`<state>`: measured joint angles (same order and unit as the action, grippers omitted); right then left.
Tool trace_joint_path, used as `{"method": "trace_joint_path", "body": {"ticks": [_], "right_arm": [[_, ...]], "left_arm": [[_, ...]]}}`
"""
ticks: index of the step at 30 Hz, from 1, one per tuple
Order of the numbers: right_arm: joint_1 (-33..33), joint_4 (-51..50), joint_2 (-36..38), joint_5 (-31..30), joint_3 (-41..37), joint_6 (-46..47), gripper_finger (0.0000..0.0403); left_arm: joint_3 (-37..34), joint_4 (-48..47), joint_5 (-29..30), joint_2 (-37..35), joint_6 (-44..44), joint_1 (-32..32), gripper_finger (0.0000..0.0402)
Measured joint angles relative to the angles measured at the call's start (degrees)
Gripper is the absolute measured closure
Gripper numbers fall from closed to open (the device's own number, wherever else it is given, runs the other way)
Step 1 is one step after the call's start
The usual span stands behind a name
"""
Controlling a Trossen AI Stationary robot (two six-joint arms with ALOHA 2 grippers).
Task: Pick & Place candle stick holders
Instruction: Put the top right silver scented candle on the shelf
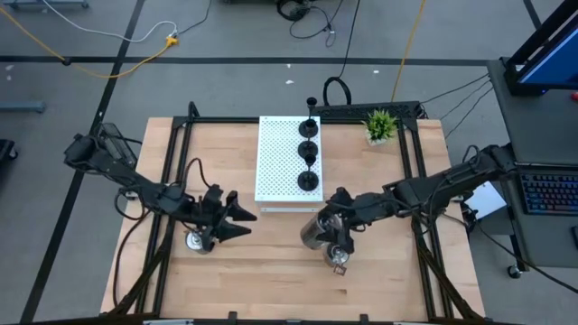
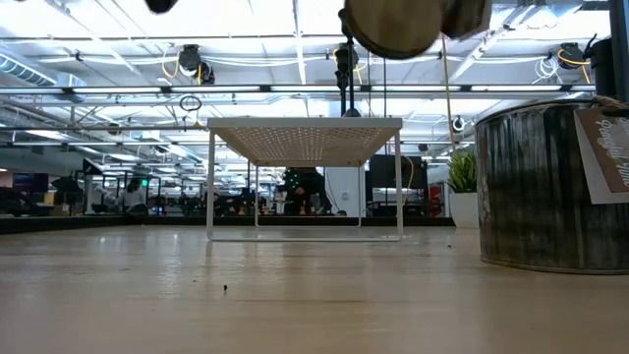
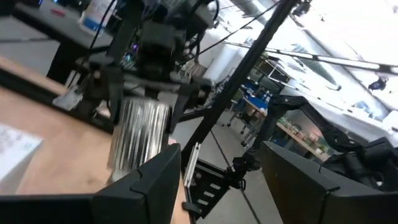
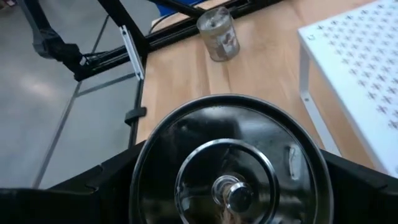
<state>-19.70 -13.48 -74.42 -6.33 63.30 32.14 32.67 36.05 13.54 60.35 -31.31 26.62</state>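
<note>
The right tool (image 1: 330, 226) is clenched wide on a silver candle stick holder (image 4: 230, 168), gripping it across its round body and holding it off the counter (image 1: 271, 271) just in front of the white board (image 1: 280, 158). The left tool (image 1: 237, 217) hangs released and empty near the counter's left side, pointing towards the right arm.

On the white board three black candle stick holders (image 1: 309, 179) stand in a row along its right edge. A second silver holder (image 2: 541, 187), with a paper tag, sits on the counter close below the held one, and a third silver holder (image 4: 217, 34) stands beside the left arm. A small green plant (image 1: 380, 125) is at the far right corner.

The main risk appears to be slip: the held piece is smooth, round and shiny, and a tilt of the wrist could let it rotate or drop onto the tagged holder underneath. Set down carelessly on the board, it could also knock the thin-stemmed black ones over.

Only the low view makes plain that the held holder is clear of the counter; the high view leaves that uncertain. The left wrist view shows its ribbed side wall, and the right wrist view shows only its top.
</note>
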Motion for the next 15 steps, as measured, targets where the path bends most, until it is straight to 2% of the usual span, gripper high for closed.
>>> {"method": "trace_joint_path", "body": {"ticks": [7,10,15], "right_arm": [[-1.0,-0.3,-9.5,-2.9,11.4,-3.1,0.0061],[-1.1,-3.6,-13.8,-3.0,17.6,-4.2,0.0061],[-1.8,-5.8,-20.0,-4.2,26.0,-4.4,0.0061]], "left_arm": [[8.7,-19.8,-0.1,0.1,0.2,1.6,0.0176],[11.9,-26.7,-0.1,0.1,0.1,2.6,0.0176],[13.8,-30.0,-0.3,0.1,2.6,4.4,0.0176]]}}
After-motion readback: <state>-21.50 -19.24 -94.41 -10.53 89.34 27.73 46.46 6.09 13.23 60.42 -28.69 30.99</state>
